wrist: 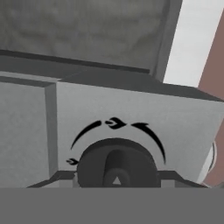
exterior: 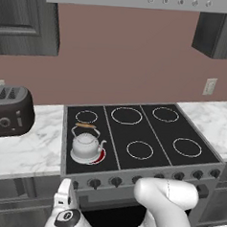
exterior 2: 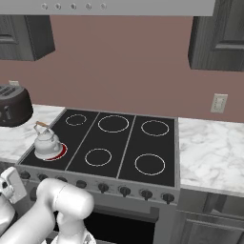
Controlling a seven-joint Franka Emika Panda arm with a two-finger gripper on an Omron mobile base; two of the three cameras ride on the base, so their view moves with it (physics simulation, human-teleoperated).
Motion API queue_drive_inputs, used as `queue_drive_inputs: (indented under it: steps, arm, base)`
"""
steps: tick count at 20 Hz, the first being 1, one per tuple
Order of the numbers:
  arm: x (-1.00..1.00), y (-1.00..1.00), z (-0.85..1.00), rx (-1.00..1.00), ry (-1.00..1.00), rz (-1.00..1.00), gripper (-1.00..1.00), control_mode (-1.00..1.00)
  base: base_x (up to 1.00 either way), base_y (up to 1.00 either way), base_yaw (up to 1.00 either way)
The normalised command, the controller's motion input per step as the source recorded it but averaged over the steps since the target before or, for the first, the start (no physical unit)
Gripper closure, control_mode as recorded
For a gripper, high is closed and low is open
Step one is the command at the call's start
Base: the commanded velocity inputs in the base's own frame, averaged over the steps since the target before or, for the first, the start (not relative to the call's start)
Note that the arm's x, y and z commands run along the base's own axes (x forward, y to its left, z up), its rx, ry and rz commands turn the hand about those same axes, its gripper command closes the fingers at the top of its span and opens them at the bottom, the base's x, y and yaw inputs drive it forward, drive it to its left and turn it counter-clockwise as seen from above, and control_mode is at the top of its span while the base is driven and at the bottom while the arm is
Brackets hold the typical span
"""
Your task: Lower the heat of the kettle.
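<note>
The small shiny silver kettle [exterior: 87, 145] [exterior 2: 47, 143] with its orange-brown handle bar stands on the stove's front-left burner [exterior: 100, 157] [exterior 2: 60, 151], which glows red under it. My gripper [exterior: 67, 185] [exterior 2: 13, 183] is low at the stove's front panel, at the leftmost knob. In the hand view that dark round knob [wrist: 116, 164] sits very close, with arc and arrow marks above it. My gripper [wrist: 116, 180] is open there, one dark fingertip [wrist: 61, 176] on each side of the knob.
A row of dark knobs [exterior: 115, 181] [exterior 2: 125, 191] runs along the stove front. A dark boxy toaster [exterior: 10, 110] [exterior 2: 12, 106] stands on the marble counter [exterior: 26, 148] at the left. More counter [exterior 2: 209, 152] lies to the right, cabinets hang above.
</note>
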Motion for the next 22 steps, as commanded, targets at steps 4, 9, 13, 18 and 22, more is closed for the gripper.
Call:
queue_drive_inputs:
  steps: [4,9,13,18,22]
  arm:
    - [0.00,-0.01,0.00,0.15,0.00,0.01,1.00,-1.00]
    - [0.00,-0.07,0.00,0.25,0.00,0.00,1.00,-1.00]
    - [0.00,-0.14,0.00,0.37,-0.04,0.00,1.00,-1.00]
    - [0.00,-0.18,0.00,0.41,-0.06,0.00,1.00,-1.00]
    - [0.00,-0.21,0.00,0.41,-0.05,0.00,1.00,-1.00]
  base:
    - [0.00,0.00,0.00]
    - [0.00,0.00,0.00]
    - [0.00,0.00,0.00]
    - [0.00,0.00,0.00]
    - [0.00,0.00,0.00]
